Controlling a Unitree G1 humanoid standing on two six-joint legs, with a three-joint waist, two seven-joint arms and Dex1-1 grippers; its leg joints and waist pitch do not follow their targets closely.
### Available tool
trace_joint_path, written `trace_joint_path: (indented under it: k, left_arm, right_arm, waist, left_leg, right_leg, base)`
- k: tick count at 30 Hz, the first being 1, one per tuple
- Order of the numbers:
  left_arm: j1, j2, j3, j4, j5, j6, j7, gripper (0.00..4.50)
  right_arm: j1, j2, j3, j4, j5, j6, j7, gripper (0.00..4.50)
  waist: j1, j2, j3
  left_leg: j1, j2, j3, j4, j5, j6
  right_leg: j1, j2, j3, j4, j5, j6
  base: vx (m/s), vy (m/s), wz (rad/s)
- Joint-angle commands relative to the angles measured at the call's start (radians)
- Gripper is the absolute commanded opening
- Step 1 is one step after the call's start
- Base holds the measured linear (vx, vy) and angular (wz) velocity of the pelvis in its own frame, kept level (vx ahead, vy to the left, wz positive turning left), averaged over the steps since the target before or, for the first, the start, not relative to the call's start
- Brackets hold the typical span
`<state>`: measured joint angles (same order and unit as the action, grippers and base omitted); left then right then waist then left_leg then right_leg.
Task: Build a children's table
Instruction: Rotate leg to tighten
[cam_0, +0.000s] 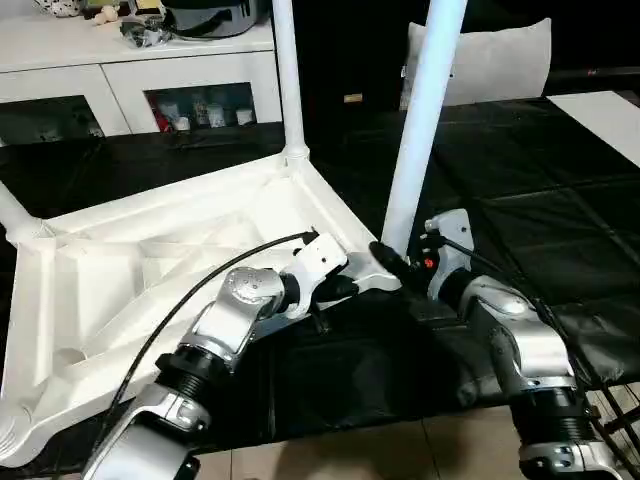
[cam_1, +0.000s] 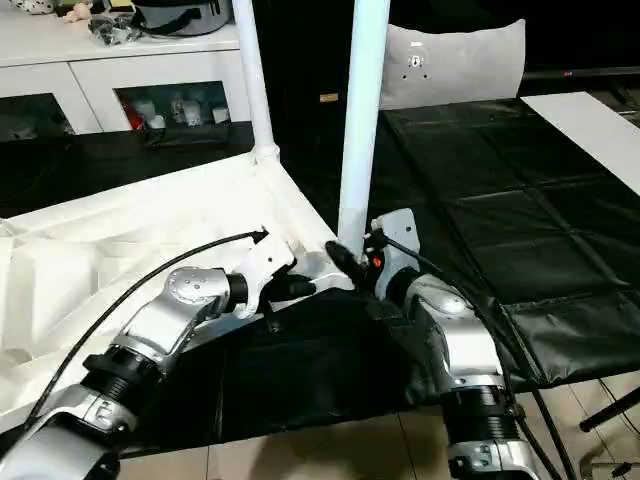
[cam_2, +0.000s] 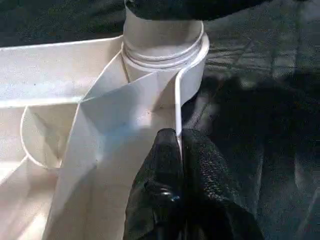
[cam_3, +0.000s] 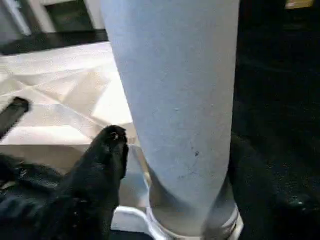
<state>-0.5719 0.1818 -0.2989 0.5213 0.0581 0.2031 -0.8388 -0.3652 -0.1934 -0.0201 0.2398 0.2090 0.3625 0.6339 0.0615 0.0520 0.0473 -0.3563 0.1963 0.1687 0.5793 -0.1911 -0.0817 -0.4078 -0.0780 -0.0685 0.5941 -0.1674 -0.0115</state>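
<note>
The children's table top (cam_0: 120, 270) lies upside down on the black mat, ribbed underside up. One white leg (cam_0: 425, 110) stands upright in the near right corner socket (cam_2: 165, 45), and another leg (cam_0: 288, 80) stands in the far corner. My left gripper (cam_2: 177, 137) is shut on the thin rim wall of the top, just beside that near socket. At the foot of the near leg (cam_3: 175, 90) is my right gripper (cam_0: 392, 258), with one black finger (cam_3: 112, 150) on each side of the leg. A narrow gap shows beside the finger.
A white glass-door cabinet (cam_0: 130, 90) stands at the back left and a grey cushion (cam_0: 490, 60) at the back right. The black mat (cam_0: 520, 220) stretches right to a white board (cam_0: 610, 115). Tiled floor (cam_0: 450, 450) lies at the mat's front edge.
</note>
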Motion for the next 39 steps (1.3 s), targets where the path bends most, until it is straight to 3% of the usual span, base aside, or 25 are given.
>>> trace_joint_path:
  k: [1, 6, 9, 17, 25, 39]
  left_arm:
    - [0.0, 0.009, -0.001, -0.025, -0.008, -0.032, -0.015, 0.0]
    - [0.005, 0.051, -0.007, -0.026, -0.012, -0.069, -0.081, 0.0]
    - [0.01, 0.107, -0.035, -0.028, -0.02, -0.123, -0.192, 0.0]
    - [0.021, 0.192, -0.109, -0.015, 0.006, -0.238, -0.364, 0.0]
    - [0.011, 0.253, -0.139, -0.024, -0.028, -0.315, -0.53, 0.0]
    - [0.015, 0.259, -0.14, -0.026, -0.045, -0.334, -0.574, 0.0]
  right_arm:
    - [0.0, -0.002, 0.051, -0.04, 0.035, -0.015, 0.078, 3.5]
    - [0.002, -0.065, 0.057, -0.046, 0.04, -0.03, 0.185, 4.01]
    - [0.008, -0.174, 0.092, -0.039, 0.034, -0.074, 0.35, 4.01]
    - [0.009, -0.264, 0.141, -0.034, 0.065, -0.082, 0.553, 4.01]
    - [-0.027, -0.315, 0.182, 0.011, 0.093, -0.076, 0.715, 3.23]
    - [-0.036, -0.319, 0.23, 0.021, 0.103, -0.043, 0.804, 2.02]
  waist:
    - [0.009, -0.015, -0.066]
    - [0.012, -0.02, -0.065]
    - [0.016, -0.021, -0.066]
    - [0.041, -0.02, -0.065]
    - [0.058, -0.022, -0.066]
    - [0.068, -0.022, -0.067]
  left_leg:
    - [-0.006, 0.019, -0.002, -0.056, -0.147, 0.073]
    - [-0.006, 0.019, -0.001, -0.056, -0.148, 0.072]
    - [-0.007, 0.022, -0.001, -0.053, -0.142, 0.083]
    - [-0.002, 0.029, 0.001, -0.053, -0.154, 0.083]
    - [0.002, 0.031, 0.001, -0.054, -0.179, 0.069]
    - [0.002, 0.032, 0.001, -0.054, -0.165, 0.062]
  right_leg:
    - [0.061, -0.056, 0.037, -0.075, -0.257, -0.179]
    - [0.063, -0.057, 0.037, -0.076, -0.268, -0.178]
    - [0.062, -0.058, 0.038, -0.071, -0.248, -0.187]
    - [0.056, -0.06, 0.039, -0.069, -0.266, -0.196]
    - [0.056, -0.062, 0.04, -0.064, -0.267, -0.207]
    - [0.055, -0.061, 0.04, -0.062, -0.269, -0.203]
  base:
    - [0.0, 0.0, 0.0]
    - [0.0, 0.0, 0.0]
    - [0.0, 0.0, 0.0]
    - [0.0, 0.0, 0.0]
    - [0.0, 0.0, 0.0]
    - [0.0, 0.0, 0.0]
